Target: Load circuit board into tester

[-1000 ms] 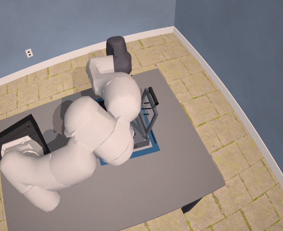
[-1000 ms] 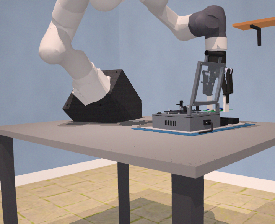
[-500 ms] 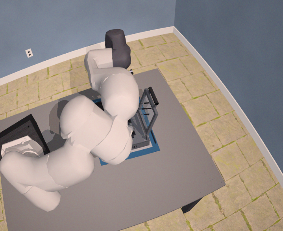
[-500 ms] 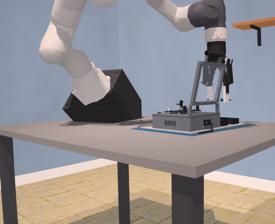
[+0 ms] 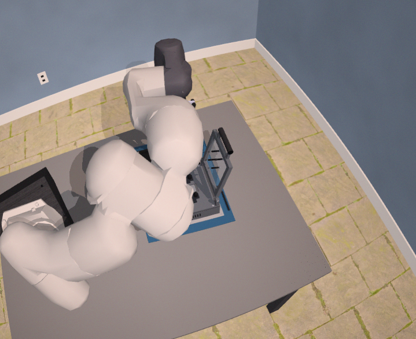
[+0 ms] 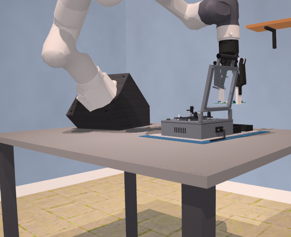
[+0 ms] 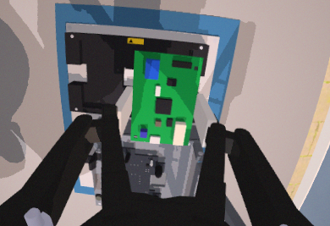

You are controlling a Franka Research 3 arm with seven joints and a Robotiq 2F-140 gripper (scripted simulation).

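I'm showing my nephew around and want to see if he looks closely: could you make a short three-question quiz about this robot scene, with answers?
1. True or false: the green board is lying down inside the grey box.
2. Fill in the blank: the robot's gripper holds the board between two ____ fingertips.
3. Which is the lid of the grey box?
A. shut flat
B. standing raised
C. lying on the blue mat

Key: 1 false; 2 white; 3 B
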